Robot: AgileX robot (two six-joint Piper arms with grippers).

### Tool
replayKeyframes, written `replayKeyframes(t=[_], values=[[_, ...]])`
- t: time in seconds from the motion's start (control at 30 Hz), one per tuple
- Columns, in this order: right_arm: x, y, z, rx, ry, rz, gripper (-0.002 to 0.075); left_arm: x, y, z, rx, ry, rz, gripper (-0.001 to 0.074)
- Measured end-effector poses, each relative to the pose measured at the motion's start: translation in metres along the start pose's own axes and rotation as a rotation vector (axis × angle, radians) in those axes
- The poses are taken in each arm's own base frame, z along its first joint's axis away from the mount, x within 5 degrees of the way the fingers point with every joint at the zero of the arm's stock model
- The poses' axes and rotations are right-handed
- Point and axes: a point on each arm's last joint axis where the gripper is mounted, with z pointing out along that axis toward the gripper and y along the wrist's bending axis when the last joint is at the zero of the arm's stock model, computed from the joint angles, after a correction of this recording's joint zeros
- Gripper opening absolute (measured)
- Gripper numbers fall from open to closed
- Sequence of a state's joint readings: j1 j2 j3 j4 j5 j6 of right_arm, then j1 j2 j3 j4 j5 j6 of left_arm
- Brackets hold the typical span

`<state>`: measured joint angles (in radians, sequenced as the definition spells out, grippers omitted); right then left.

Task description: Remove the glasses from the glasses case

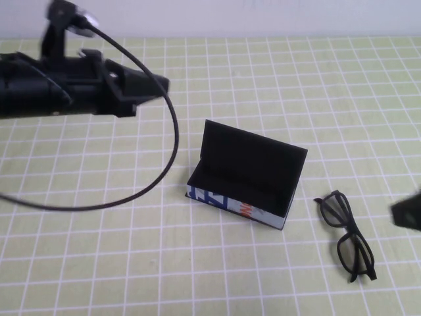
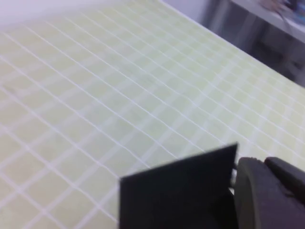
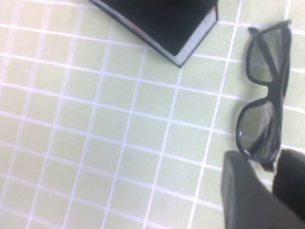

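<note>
I see the case (image 1: 245,187) mid-table (image 1: 79,263), a matte black box with its flat lid standing open and printed front facing the near edge, long axis skewed toward the near-right. The glasses (image 1: 347,235) lie out on the gridded mat just right of it, folded, long axis running near-to-far. Left claw (image 1: 148,87) hovers far-left, closed and empty. Right claw (image 3: 271,191) sits at the right edge by the glasses, fingers apart, holding nothing. Open room near-left.
</note>
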<state>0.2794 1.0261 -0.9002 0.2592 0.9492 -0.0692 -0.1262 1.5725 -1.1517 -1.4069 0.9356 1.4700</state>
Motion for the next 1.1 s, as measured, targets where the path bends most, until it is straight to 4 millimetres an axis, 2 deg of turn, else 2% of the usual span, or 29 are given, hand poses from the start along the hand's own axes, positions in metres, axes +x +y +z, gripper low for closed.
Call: replayKeyframes(t=[0.13,0.27,0.4,0.57,0.73,0.93,1.1], values=[[0.040,0.011,-0.053,-0.027,-0.159,-0.076,0.0077,-0.003,-0.029,-0.034,-0.164,-0.120,-0.009,-0.0004],[0.088,0.017,-0.099,-0.048,-0.370,-0.146,0.0005,0.013,-0.063,-0.070,-0.309,-0.245,0.009,-0.0004],[0.124,0.017,-0.115,-0.068,-0.488,-0.170,-0.0011,0.043,-0.098,-0.104,-0.427,-0.303,0.064,-0.0004],[0.144,0.015,-0.106,-0.116,-0.579,-0.201,-0.0013,0.079,-0.132,-0.139,-0.560,-0.404,0.118,-0.0004],[0.143,0.011,-0.086,-0.156,-0.783,-0.267,-0.0014,0.125,-0.151,-0.164,-0.706,-0.513,0.142,-0.0004],[0.134,-0.012,-0.048,-0.127,-1.019,-0.123,-0.0015,0.174,-0.146,-0.164,-0.786,-0.517,0.109,-0.0004],[0.137,-0.033,-0.022,0.007,-1.036,-0.077,-0.0016,0.211,-0.130,-0.154,-0.851,-0.421,0.036,-0.0004]])
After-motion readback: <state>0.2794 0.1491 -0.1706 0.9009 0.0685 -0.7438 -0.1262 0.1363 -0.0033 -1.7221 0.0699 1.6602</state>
